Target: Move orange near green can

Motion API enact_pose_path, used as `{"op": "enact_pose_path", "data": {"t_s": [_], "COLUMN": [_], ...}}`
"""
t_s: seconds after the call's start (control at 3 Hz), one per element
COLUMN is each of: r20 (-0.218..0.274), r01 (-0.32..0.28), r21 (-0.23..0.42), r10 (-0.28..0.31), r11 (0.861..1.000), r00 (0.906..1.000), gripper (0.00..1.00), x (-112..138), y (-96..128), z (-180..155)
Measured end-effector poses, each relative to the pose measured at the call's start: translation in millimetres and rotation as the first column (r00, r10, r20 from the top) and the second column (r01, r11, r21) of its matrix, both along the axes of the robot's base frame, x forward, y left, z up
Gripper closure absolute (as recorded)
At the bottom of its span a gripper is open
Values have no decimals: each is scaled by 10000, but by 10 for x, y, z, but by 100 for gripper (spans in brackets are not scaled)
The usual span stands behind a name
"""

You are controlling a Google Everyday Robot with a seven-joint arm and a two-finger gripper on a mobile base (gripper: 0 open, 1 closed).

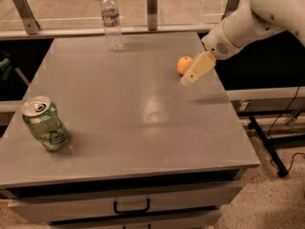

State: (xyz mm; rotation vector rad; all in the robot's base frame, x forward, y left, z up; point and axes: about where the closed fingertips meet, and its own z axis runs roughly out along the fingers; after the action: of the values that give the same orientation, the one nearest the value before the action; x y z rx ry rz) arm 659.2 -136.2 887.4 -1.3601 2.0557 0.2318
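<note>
Camera view: grey table with a drawer handle at the front. Orange resting on the far right part of the tabletop, close to the right edge. Gripper angled down and to the left from the white arm, just beside the orange and overlapping its right side; contact unclear, and cannot tell whether spread or pressed together. Green can standing at the near left with its silver top up, well apart from the orange. Clear water bottle upright at the far edge.
</note>
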Motion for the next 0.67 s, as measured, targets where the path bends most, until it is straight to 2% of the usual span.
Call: {"op": "enact_pose_path", "data": {"t_s": [0.33,0.67], "r20": [-434,-959], "r01": [606,975], "r21": [708,1142], "r10": [-576,-867], "r11": [9956,9887], "r00": [9974,9916], "gripper": [0,18], "x": [280,402], "y": [58,132], "z": [-214,-400]}}
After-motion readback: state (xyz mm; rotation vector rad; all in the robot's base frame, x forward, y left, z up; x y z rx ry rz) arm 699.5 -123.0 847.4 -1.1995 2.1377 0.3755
